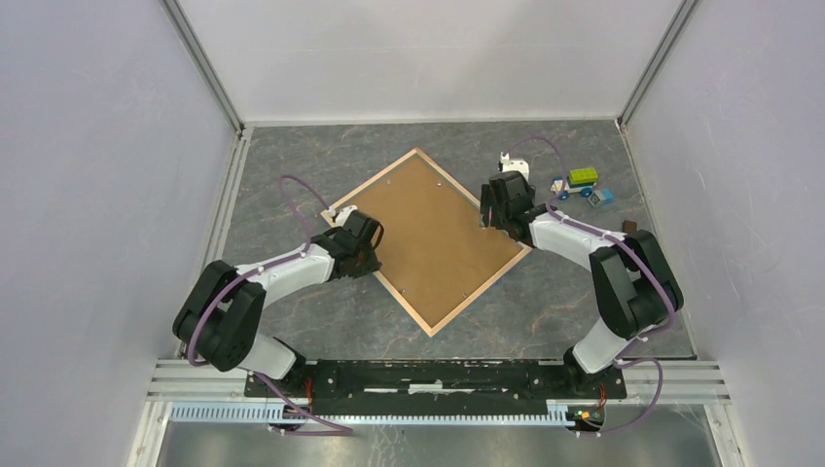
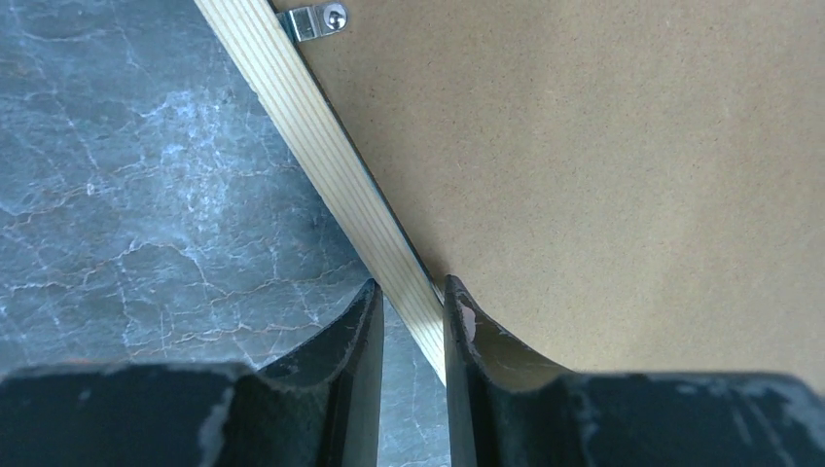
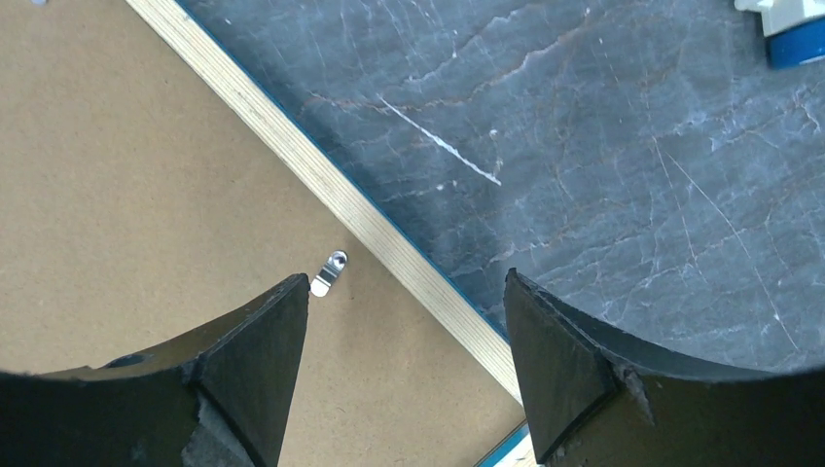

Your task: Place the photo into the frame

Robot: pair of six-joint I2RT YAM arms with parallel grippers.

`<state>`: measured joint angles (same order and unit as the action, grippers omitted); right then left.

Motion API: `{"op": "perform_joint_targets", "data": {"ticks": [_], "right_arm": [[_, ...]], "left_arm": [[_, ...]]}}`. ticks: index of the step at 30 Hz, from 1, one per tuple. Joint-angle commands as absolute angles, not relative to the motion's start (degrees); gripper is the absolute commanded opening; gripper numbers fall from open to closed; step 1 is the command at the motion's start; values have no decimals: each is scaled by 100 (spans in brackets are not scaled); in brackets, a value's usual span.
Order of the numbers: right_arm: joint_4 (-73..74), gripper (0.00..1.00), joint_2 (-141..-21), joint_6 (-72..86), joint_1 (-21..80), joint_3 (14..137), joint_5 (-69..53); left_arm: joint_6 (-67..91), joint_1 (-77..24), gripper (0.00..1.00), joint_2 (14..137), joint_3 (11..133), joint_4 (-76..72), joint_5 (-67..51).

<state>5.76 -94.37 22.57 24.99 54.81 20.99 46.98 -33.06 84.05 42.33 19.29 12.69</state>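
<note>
The frame [image 1: 373,179] lies face down on the table, turned like a diamond, with its light wood rim up. A brown backing sheet [image 1: 433,233] fills it. The photo is hidden. My left gripper [image 1: 375,261] is at the frame's left edge. In the left wrist view it [image 2: 413,292] is shut across the wood rim [image 2: 311,126], one finger over the table and one over the backing [image 2: 603,175]. My right gripper [image 1: 491,220] hovers open over the right edge. Its jaws [image 3: 407,287] straddle the rim [image 3: 292,156] with nothing held.
Small metal clips [image 2: 313,19] [image 3: 331,272] sit on the backing by the rim. Toy blocks [image 1: 582,180] and a white piece [image 1: 516,163] lie at the back right. A small brown thing [image 1: 629,227] lies by the right arm. Walls enclose the table.
</note>
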Motion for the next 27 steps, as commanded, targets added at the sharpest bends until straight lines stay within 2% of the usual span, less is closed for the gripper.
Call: {"op": "perform_joint_targets", "data": {"ticks": [1, 17, 27], "right_arm": [[249, 79, -9359, 2343, 2488, 5393, 2252], [856, 76, -10224, 2268, 2644, 6010, 2262], [1186, 71, -10109, 2281, 2654, 5951, 2083]], "left_arm": [[4166, -3253, 15, 8394, 3783, 1511, 1138], [4239, -3125, 18, 8139, 3424, 1125, 980], [4259, -3100, 18, 8130, 3410, 1107, 971]]}}
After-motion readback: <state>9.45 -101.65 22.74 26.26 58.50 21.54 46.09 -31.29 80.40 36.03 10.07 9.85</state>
